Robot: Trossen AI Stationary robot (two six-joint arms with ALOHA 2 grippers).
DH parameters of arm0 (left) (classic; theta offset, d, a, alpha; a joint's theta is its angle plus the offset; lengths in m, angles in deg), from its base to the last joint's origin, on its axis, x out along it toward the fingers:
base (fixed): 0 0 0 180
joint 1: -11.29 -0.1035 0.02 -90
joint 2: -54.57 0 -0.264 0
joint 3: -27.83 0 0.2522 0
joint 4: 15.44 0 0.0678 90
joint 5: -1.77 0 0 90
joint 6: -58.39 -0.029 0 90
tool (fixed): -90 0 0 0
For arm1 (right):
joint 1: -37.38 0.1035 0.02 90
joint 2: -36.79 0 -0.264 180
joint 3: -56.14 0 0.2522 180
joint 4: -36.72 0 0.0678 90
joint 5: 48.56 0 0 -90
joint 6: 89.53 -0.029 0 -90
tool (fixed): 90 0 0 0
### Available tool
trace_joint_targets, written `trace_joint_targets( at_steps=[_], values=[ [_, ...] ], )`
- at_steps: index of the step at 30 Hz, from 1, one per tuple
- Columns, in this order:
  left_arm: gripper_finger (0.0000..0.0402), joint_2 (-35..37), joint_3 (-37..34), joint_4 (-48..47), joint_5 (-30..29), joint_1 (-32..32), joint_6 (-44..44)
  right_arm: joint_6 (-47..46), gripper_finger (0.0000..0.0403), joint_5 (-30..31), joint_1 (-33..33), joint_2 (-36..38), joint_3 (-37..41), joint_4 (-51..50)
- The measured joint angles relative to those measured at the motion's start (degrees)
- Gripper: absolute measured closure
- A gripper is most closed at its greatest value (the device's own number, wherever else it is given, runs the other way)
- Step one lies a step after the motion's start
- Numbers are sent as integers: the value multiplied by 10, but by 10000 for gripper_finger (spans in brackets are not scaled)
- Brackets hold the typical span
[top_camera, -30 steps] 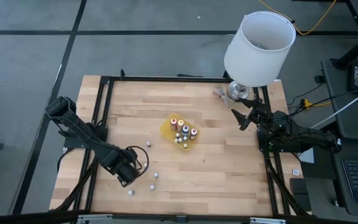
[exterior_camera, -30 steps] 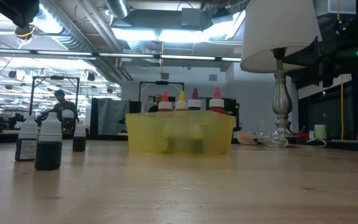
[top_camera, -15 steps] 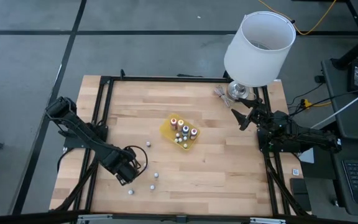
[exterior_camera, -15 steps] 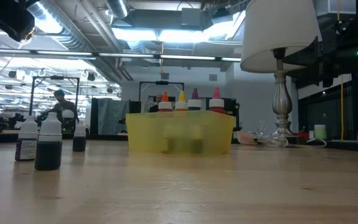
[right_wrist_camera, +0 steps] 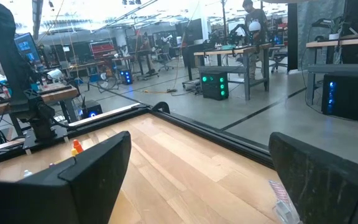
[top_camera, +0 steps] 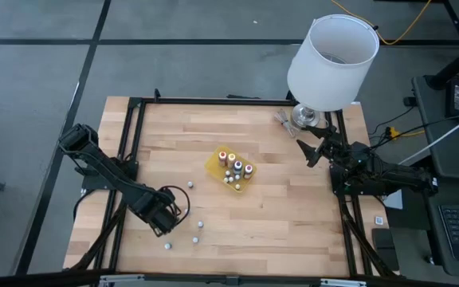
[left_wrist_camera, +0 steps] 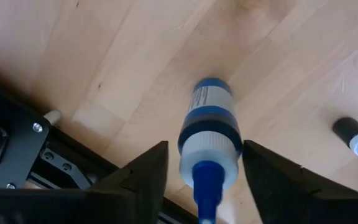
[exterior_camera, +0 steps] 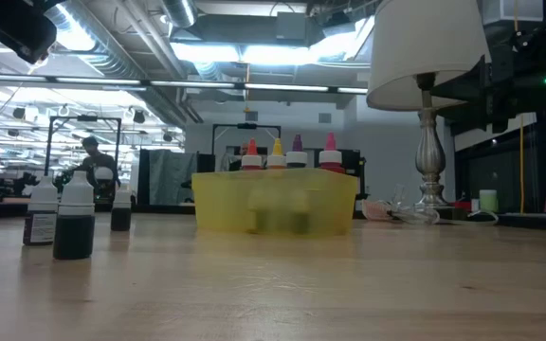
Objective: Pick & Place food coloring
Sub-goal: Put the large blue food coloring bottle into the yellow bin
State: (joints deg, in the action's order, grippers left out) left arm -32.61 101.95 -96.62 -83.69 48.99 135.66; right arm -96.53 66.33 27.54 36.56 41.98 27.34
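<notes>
Food coloring bottles [top_camera: 234,170] stand upright in a translucent yellow tray [top_camera: 216,168] at the centre of the high view, their orange, yellow, purple and red caps rising above the tray rim in the low view. More bottles stand loose on the wooden table [top_camera: 293,215]: one [top_camera: 190,185] left of the tray, and three [top_camera: 199,225] in the lower-left part of the high view, near the left gripper [top_camera: 162,227]. That gripper is raised over the lower-left table area, fingers spread apart, with a blue-capped bottle [left_wrist_camera: 209,140] between them in the left wrist view; whether the fingers touch the bottle cannot be told. A dark bottle with a white cap [left_wrist_camera: 357,135] lies at the right edge of the same view. The table surface is pale butcher-block planking bordered by a black metal frame [top_camera: 138,102]. A lamp with a white drum shade [top_camera: 331,62] and a silver turned base stands at the upper right corner. The right gripper [top_camera: 311,151] waits at the right edge, below the lamp, fingers spread wide and holding nothing.
</notes>
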Motion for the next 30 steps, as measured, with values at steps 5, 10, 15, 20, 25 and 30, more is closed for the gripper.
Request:
trace_joint_targets(
  at_steps=[5,10,15,20,25,30],
  values=[
    [262,1,0,0,13,0,0,0,22,0,0,0,0,0],
    [285,2,1,0,16,0,0,0,22,0,0,0,0,0],
    [285,11,0,0,16,-7,-8,0,22,0,0,0,0,0],
    [282,36,15,-21,3,-38,-40,0,22,0,0,0,0,0],
    [285,60,32,-57,-9,-85,-106,0,22,0,0,0,0,0],
    [285,69,67,-96,-37,-145,-207,0,22,0,0,0,0,0]
  ],
)
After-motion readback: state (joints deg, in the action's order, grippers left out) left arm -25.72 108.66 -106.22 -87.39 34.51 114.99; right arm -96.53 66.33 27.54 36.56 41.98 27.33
